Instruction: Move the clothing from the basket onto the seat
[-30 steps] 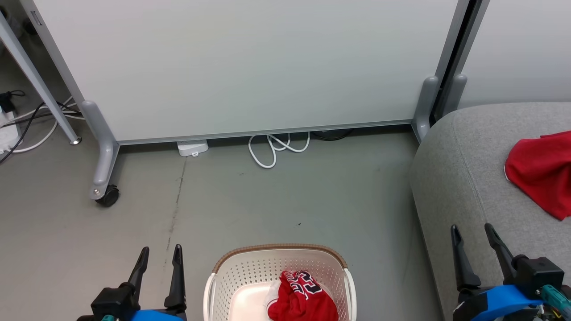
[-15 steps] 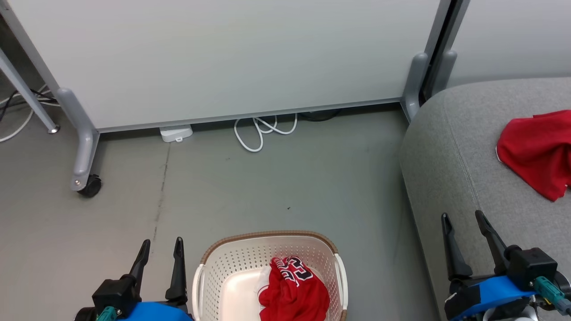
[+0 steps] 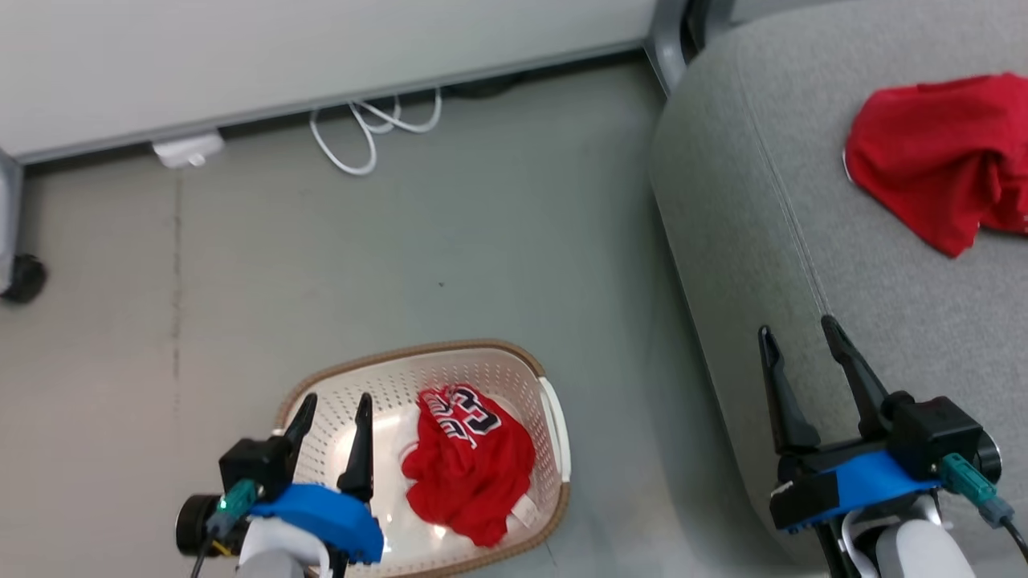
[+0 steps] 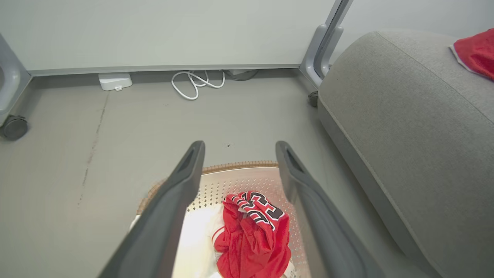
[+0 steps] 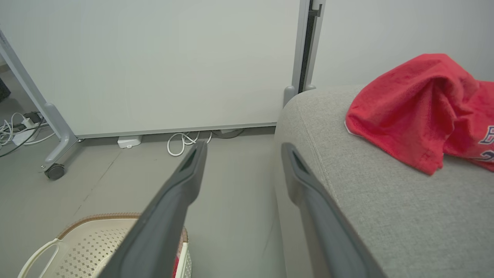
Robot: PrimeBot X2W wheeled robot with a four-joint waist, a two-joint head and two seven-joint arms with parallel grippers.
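L hand (image 3: 337,399) open, empty, above basket (image 3: 450,350) w/ numbered red garment (image 3: 466,466) bunched inside; R hand (image 3: 795,325) open, empty, over seat (image 3: 803,241) edge, other red garment (image 3: 932,152) lying further back on it. Grey floor (image 3: 401,257) runs btwn basket & seat; white cable coil (image 3: 365,132), small white box (image 3: 187,149), caster (image 3: 22,278) along pale partition (image 3: 321,48) at back
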